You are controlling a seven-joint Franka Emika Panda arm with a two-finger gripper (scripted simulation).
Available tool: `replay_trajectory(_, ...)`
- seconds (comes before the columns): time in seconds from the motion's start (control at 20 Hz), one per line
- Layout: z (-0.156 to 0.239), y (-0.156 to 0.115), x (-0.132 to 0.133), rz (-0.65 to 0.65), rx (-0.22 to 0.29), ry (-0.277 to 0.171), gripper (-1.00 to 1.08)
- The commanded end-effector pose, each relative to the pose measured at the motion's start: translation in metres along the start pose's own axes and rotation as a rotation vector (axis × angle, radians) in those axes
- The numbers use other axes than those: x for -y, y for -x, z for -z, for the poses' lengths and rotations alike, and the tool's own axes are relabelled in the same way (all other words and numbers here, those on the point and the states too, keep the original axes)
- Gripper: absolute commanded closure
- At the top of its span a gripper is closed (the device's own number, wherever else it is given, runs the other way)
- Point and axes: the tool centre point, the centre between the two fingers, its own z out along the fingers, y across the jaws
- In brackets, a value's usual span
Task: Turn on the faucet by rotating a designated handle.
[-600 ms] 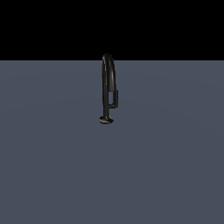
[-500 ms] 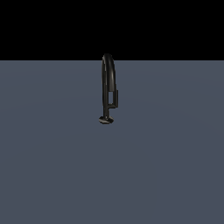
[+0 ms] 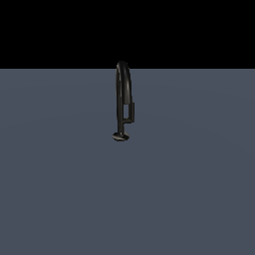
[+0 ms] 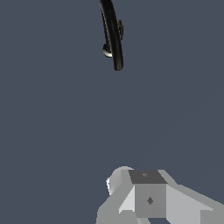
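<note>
I am approaching the faucet (image 3: pixel 123 99), well apart from its handle (image 3: pixel 132 110); gripper (image 4: pixel 146 199) jaw state unclear, closing in next

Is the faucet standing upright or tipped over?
Upright: in the exterior view the faucet rises vertically from its round base on the grey surface.
</note>
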Motion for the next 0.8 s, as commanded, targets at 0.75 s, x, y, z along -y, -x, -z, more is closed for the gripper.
replay_trajectory(0.75, -0.015, -0.084, 0.014, -0.163, 0.194, -0.146, 1.08)
